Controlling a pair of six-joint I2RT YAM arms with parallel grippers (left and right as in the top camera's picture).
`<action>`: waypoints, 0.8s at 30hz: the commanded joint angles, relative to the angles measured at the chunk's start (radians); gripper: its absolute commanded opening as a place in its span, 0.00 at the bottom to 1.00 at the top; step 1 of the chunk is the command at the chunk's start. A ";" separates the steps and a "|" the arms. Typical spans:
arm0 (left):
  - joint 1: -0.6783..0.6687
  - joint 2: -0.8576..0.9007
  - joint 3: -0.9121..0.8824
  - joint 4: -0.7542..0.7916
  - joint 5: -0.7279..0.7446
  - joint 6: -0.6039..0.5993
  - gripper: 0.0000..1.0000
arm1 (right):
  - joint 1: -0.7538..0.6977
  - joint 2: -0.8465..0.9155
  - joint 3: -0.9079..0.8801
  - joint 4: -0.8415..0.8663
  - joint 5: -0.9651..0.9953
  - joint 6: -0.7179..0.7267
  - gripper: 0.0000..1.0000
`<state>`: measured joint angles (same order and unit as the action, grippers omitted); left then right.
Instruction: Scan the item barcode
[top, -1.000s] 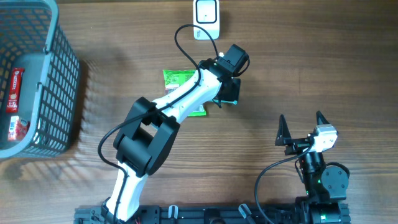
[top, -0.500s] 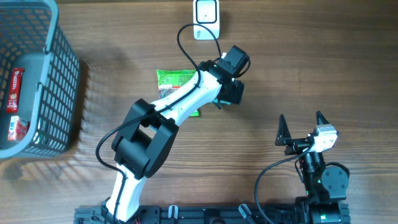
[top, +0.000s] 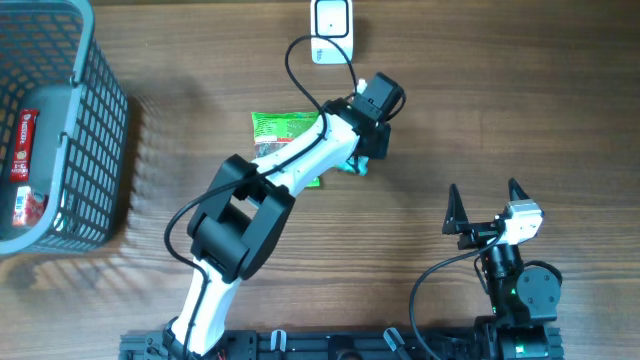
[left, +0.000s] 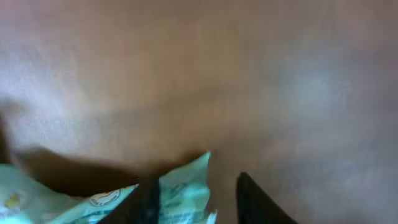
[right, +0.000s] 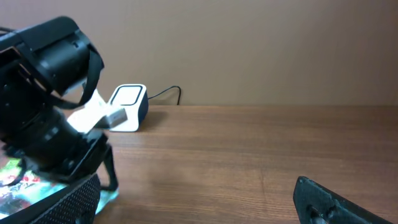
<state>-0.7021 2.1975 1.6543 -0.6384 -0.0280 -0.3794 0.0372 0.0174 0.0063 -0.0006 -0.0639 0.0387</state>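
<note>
The item is a green snack packet (top: 280, 126) lying on the wooden table, mostly under my left arm. My left gripper (top: 362, 160) sits at the packet's right end, its jaws drawn in on a pale corner of the packet (left: 181, 184), which sticks up between the dark fingers (left: 148, 199). The white barcode scanner (top: 331, 30) stands at the table's far edge, just beyond that gripper, and also shows as scanner (right: 127, 99) in the right wrist view. My right gripper (top: 484, 192) rests open near the front right, holding nothing.
A grey mesh basket (top: 100, 100) stands at the far left with red packets inside. The left arm's black cable (top: 300, 70) loops over the table towards its gripper. Bare wood lies between the two grippers.
The packet slid a little to the left. My left gripper's jaws stayed part open at the packet's corner. The right arm stayed still.
</note>
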 joint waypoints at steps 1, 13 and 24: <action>-0.036 0.024 -0.003 -0.111 0.156 0.043 0.44 | -0.005 -0.003 -0.001 0.003 -0.013 -0.012 1.00; 0.035 -0.174 -0.003 -0.175 0.075 0.000 0.74 | -0.005 -0.003 -0.001 0.003 -0.013 -0.011 1.00; 0.130 -0.183 -0.102 -0.285 0.061 -0.049 0.73 | -0.005 -0.003 -0.001 0.003 -0.013 -0.012 1.00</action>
<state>-0.5617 2.0109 1.6207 -0.9478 0.0422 -0.4084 0.0372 0.0174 0.0063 -0.0006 -0.0639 0.0387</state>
